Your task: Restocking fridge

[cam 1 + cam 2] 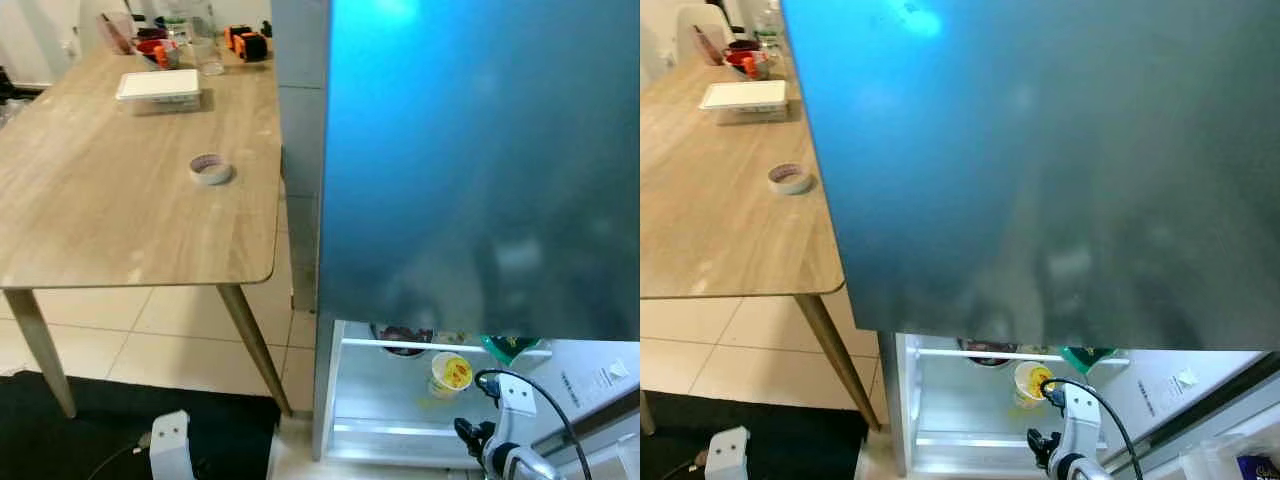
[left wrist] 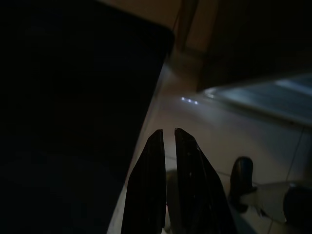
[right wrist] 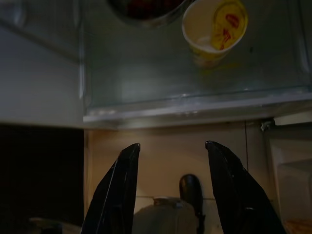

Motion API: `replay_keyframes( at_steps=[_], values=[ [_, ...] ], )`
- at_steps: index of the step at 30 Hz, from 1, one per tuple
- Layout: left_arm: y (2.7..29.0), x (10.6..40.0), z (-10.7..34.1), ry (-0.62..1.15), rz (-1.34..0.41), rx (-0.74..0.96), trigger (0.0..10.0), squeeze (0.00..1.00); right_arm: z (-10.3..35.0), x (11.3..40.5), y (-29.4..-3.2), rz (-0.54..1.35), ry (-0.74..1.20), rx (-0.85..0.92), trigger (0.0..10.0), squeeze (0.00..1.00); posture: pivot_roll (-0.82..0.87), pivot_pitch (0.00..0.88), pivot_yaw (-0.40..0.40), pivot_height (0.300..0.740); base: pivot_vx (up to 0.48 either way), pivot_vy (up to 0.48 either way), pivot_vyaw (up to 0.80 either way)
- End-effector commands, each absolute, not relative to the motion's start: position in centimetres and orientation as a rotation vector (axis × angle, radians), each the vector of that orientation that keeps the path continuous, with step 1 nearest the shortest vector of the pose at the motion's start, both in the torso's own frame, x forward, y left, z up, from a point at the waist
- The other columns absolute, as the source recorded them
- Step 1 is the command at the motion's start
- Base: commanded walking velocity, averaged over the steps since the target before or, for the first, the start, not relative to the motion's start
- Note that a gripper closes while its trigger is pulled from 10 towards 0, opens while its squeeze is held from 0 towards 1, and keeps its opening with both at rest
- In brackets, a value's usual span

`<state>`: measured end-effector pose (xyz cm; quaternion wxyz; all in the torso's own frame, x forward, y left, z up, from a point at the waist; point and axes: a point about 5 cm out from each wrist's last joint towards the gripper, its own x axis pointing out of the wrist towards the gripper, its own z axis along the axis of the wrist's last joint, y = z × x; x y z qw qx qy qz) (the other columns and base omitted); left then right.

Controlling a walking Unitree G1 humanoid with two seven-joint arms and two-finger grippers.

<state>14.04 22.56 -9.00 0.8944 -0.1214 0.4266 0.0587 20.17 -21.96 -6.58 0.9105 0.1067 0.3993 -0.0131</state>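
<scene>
here, yellow cup [image 3: 214, 29] upright, right claw [image 3: 170, 151] spread

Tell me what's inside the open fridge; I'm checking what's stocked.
On the glass shelf stand a white cup with a yellow-red label and a dark bowl, with something green beside them. The blue-grey fridge door covers everything above.
</scene>
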Motion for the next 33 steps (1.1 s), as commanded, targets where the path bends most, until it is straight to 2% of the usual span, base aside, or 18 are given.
replay_keyframes(
  at_steps=[1,25,28,33],
  values=[
    [21.9,13.5,-9.4,0.921,0.111,-0.256,10.0,0.00,-7.1,19.2,-22.2,-0.047,0.863,0.219,10.0,0.00,0.02,0.013,-0.059,0.740,0.000,0.000,0.00],
    [21.5,11.1,-10.3,1.048,0.070,-0.250,10.0,0.00,-9.2,14.7,-22.3,-0.084,1.025,0.172,10.0,0.00,0.02,0.011,-0.060,0.740,0.000,0.000,0.00],
    [21.7,11.0,-10.4,1.065,0.038,-0.203,10.0,0.00,-9.2,14.7,-22.3,-0.083,1.024,0.173,10.0,0.00,0.02,0.011,-0.060,0.740,0.000,-0.469,0.00],
    [22.5,10.7,-10.3,1.072,0.085,-0.231,10.0,0.00,-9.2,14.7,-22.2,-0.078,1.020,0.169,10.0,0.00,0.01,0.014,-0.060,0.740,0.000,-0.475,0.00]
  ],
)
